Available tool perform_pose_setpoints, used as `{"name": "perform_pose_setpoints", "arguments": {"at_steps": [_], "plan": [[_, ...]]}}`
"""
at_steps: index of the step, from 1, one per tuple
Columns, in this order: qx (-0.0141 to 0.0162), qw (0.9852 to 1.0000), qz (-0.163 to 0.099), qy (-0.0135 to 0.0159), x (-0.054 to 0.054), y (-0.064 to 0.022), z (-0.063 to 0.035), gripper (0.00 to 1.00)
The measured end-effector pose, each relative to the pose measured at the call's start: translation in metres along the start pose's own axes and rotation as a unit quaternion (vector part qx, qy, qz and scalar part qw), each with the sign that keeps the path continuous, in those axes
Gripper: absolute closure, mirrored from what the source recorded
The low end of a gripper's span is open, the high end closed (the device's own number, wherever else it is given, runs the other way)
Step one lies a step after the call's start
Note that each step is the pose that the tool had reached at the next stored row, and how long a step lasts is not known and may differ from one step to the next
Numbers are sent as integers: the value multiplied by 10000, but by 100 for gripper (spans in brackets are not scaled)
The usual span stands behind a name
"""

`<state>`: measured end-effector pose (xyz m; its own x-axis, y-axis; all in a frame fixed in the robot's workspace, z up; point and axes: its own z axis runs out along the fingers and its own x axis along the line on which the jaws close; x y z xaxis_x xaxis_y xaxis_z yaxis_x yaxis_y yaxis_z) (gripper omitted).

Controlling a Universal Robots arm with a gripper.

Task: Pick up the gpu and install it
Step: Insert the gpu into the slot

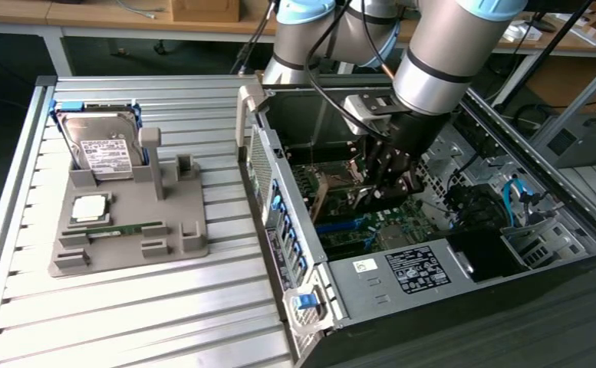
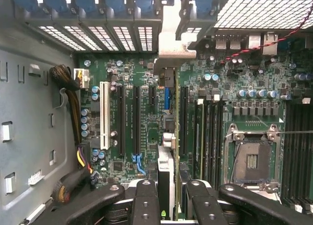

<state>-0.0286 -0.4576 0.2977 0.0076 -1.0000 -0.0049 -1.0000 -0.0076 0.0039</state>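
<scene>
The gpu (image 2: 167, 161) hangs edge-on between my fingers (image 2: 145, 200), with its silver end bracket (image 2: 172, 39) toward the case's rear slot openings. My gripper (image 2: 171, 188) is shut on the gpu. The card stands upright just above the motherboard (image 2: 142, 78), in line with the long blue slot (image 2: 166, 98) between the long black slots (image 2: 136, 120). In the exterior view my gripper (image 1: 385, 188) reaches down into the open computer case (image 1: 410, 268), over the board's middle.
A white slot (image 2: 104, 115), cable bundle (image 2: 73, 78) and empty CPU socket (image 2: 252, 161) flank the card. On the slatted table at the exterior view's left, a grey fixture (image 1: 123, 245) holds a hard drive (image 1: 103, 146), a CPU (image 1: 90, 205) and a RAM stick (image 1: 113, 228).
</scene>
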Motion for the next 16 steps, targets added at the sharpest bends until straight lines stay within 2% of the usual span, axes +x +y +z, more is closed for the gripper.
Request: {"name": "perform_pose_setpoints", "arguments": {"at_steps": [16], "plan": [[0, 10000, 0, 0, 0, 23, 98, 73]]}}
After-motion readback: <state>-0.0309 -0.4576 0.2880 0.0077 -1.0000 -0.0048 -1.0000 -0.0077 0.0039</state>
